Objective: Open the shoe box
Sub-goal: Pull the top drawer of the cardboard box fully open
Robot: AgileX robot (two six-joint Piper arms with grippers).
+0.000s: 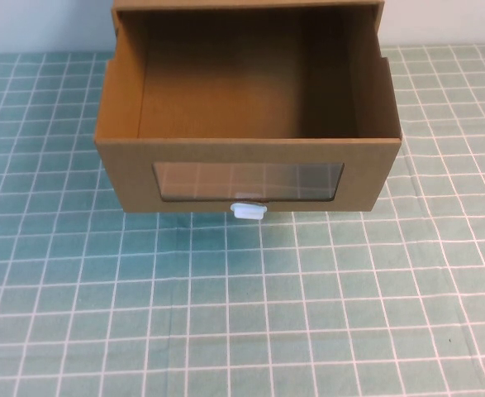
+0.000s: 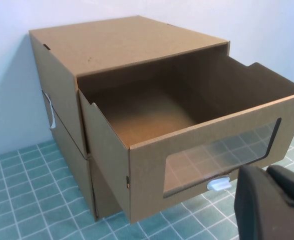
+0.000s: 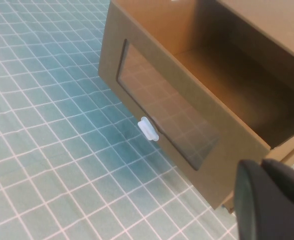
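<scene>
Brown cardboard shoe box (image 2: 126, 45) upper centre, drawer (image 1: 250, 153) out; left tool (image 2: 268, 172) closed near white plastic tab (image 2: 218, 185); right tool (image 3: 262, 165) closed by drawer front.

left gripper (image 2: 273, 202): matte black, chunky rounded shell, seam between halves. right gripper (image 3: 272, 200): same deal, black, rounded.

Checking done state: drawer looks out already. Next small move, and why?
Probably just draw both arms back. The drawer stands pulled far out of the box, its tab free. The right gripper, shut, and the left gripper sit short of the drawer front, touching nothing.
</scene>
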